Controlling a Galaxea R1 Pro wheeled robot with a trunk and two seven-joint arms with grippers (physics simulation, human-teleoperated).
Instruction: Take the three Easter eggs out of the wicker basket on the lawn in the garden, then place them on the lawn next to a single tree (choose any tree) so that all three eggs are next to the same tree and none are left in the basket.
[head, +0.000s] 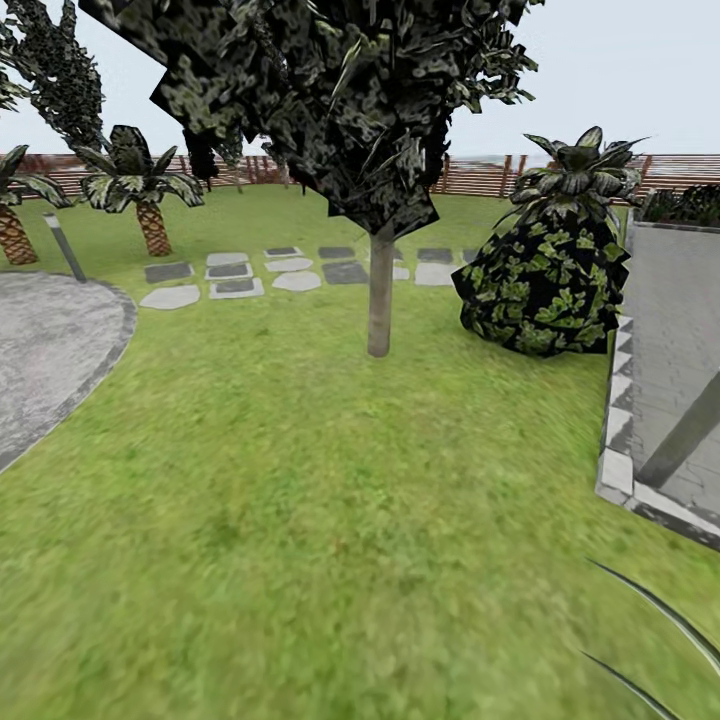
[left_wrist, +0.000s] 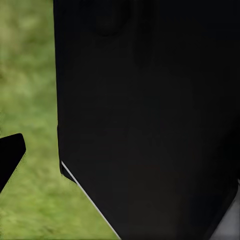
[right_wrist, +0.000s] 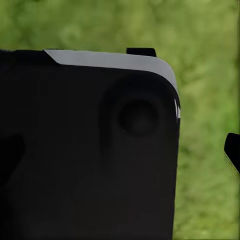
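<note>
Head view: the lawn (head: 300, 520) stretches to a smooth-trunked tree (head: 379, 295); neither eggs nor basket appear here, so progress is unclear. Left wrist view: dark robot bodywork (left_wrist: 150, 120) over grass; grip state indiscernible. Right wrist view: likewise, I cannot tell.

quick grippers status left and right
left: cannot tell, a dark robot body blocks the wrist view over grass
right: cannot tell, same dark body in the way
</note>
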